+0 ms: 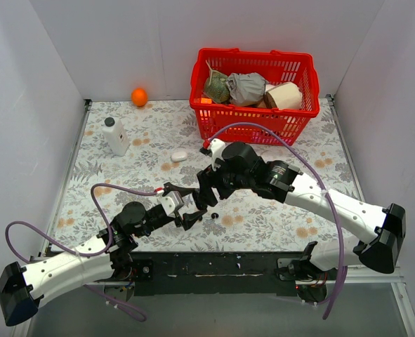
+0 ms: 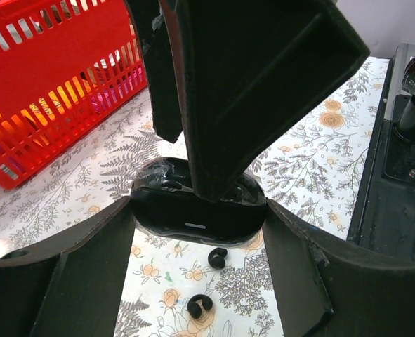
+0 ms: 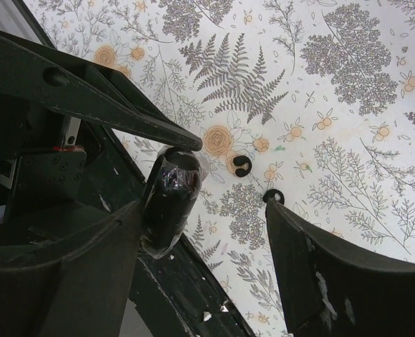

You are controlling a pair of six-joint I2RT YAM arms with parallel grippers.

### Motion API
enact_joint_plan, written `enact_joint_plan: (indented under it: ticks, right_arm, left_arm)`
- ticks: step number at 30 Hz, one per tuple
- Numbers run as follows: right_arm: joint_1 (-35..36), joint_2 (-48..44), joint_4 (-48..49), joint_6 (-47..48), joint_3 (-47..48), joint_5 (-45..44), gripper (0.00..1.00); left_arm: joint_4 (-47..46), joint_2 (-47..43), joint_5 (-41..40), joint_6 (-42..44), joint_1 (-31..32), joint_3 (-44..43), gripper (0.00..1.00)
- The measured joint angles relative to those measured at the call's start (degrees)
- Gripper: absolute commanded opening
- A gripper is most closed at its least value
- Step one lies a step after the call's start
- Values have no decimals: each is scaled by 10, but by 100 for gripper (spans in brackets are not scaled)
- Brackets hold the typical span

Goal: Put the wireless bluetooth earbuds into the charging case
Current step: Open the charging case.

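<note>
The charging case is a glossy black pebble in clear film, and my left gripper is shut on its two ends well above the table. The right gripper is open over it. One right finger comes down onto the top of the case, and the other finger stands well apart. Two tiny black earbuds lie loose on the floral cloth just in front of the case, also seen in the right wrist view as earbuds. I cannot tell whether the lid is open.
A red basket holding several things stands at the back right. An orange ball, a white bottle and a small white pebble-shaped object sit at the back left. The black base rail runs along the near edge.
</note>
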State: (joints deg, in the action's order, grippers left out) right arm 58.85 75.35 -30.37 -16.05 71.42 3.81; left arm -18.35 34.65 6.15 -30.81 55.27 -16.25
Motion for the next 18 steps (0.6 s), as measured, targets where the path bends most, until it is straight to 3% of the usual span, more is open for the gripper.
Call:
enact_joint_plan:
  ticks: [18]
  right_arm:
    - [-8,-62,26,-8,-36,7,73]
  left_arm:
    - [-1,-6,-17,2,0,0,0]
